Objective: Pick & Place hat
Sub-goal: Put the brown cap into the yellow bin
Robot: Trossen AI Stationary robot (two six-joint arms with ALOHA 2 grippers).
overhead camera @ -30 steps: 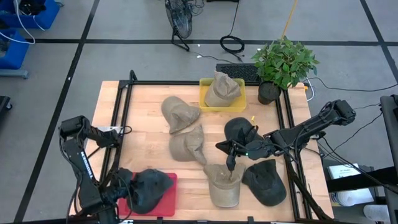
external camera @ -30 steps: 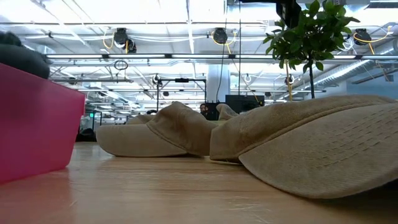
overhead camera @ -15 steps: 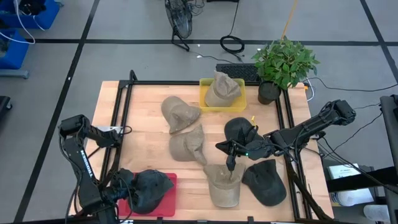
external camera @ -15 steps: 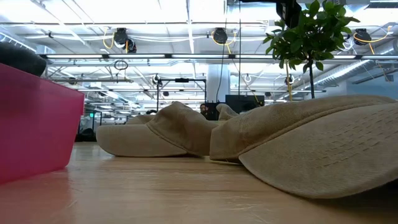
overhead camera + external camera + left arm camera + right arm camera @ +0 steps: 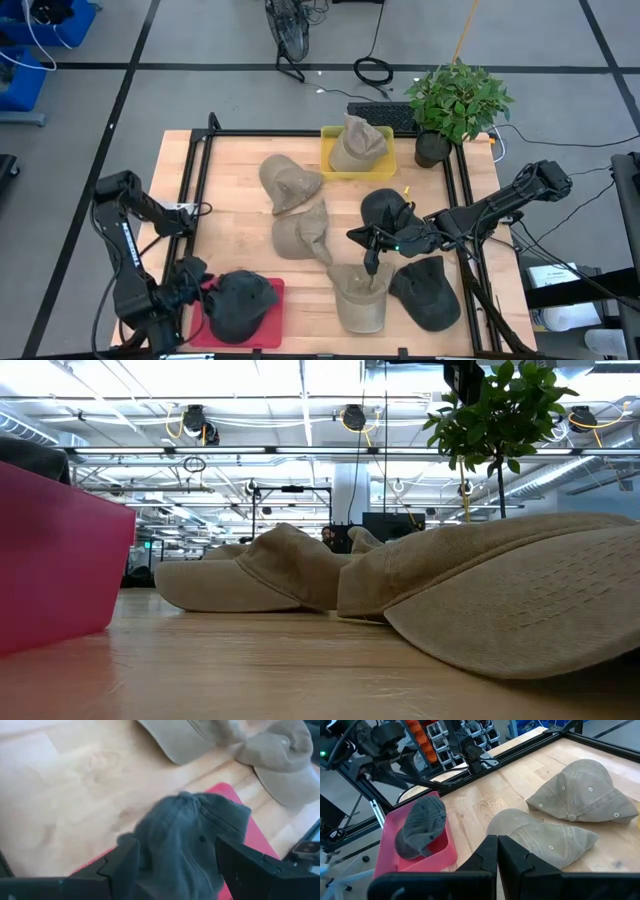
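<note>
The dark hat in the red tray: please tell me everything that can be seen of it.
The dark hat is a charcoal-grey fabric cap, soft and crumpled, with visible seams. It lies slumped in the red tray at the table's near-left corner, resting on the tray's floor. The left gripper is open, up above the hat and clear of it.

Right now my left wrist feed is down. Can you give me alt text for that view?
A dark grey fabric cap lies in a shallow red tray on the light wooden table, framed by the left gripper's two open dark fingers. Beyond it, two tan fabric caps lie on the table.
</note>
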